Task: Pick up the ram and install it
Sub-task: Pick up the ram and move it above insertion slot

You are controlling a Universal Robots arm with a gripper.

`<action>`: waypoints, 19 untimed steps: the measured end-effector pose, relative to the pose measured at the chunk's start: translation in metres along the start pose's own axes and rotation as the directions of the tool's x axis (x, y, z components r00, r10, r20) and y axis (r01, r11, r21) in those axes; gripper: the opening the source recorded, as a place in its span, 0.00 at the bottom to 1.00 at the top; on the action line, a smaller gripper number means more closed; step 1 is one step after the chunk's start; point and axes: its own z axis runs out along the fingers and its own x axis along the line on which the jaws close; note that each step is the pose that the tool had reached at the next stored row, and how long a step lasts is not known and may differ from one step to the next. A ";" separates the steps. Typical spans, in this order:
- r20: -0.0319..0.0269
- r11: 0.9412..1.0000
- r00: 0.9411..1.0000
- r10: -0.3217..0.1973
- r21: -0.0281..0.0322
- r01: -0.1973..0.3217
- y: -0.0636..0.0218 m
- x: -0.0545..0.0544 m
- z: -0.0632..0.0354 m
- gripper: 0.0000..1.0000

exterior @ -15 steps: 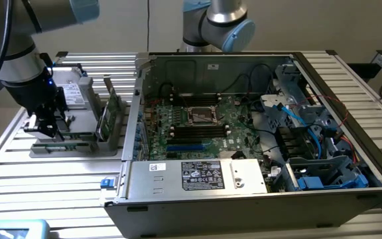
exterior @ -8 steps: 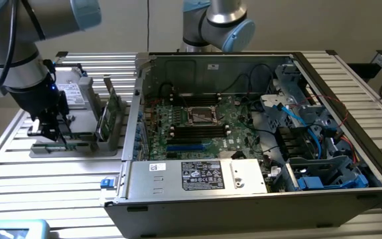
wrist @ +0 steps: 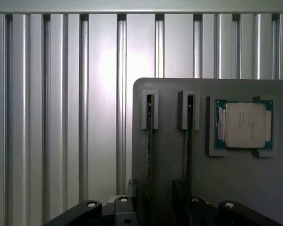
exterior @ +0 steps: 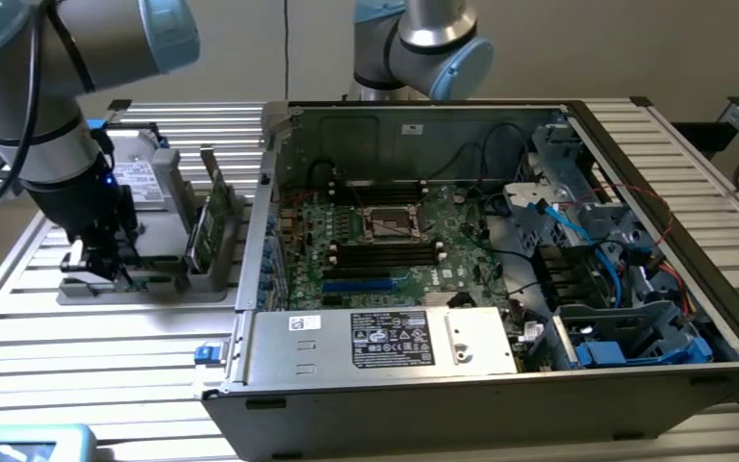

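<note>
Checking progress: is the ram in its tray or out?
In: the ram stands on edge in the gray tray, outside the computer case.

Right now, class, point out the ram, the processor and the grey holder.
ram [exterior: 219, 217], exterior view, its green face.
processor [wrist: 245, 125], wrist view, middle of its metal lid.
grey holder [wrist: 170, 141], wrist view, bare surface between its two slots.

**Grey arm, pale-blue caps, black gripper**

The arm [exterior: 36, 106] is built of thick, rounded silver-grey tubes, with pale-blue round caps [exterior: 170, 34] on its joints. A thin black cable [exterior: 34, 67] runs along one link. At its end sits a black gripper [exterior: 103, 274]. The wrist view shows small bright screws [wrist: 92, 205] on its black linkage.
</note>
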 end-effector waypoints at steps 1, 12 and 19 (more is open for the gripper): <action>0.000 1.000 1.000 0.000 0.000 0.000 0.0000 0.000 0.0017 0.42; 0.000 1.000 1.000 0.000 0.000 0.000 -0.0007 0.002 0.0060 0.42; 0.000 1.000 1.000 0.000 0.000 0.000 -0.0008 0.003 0.0089 0.22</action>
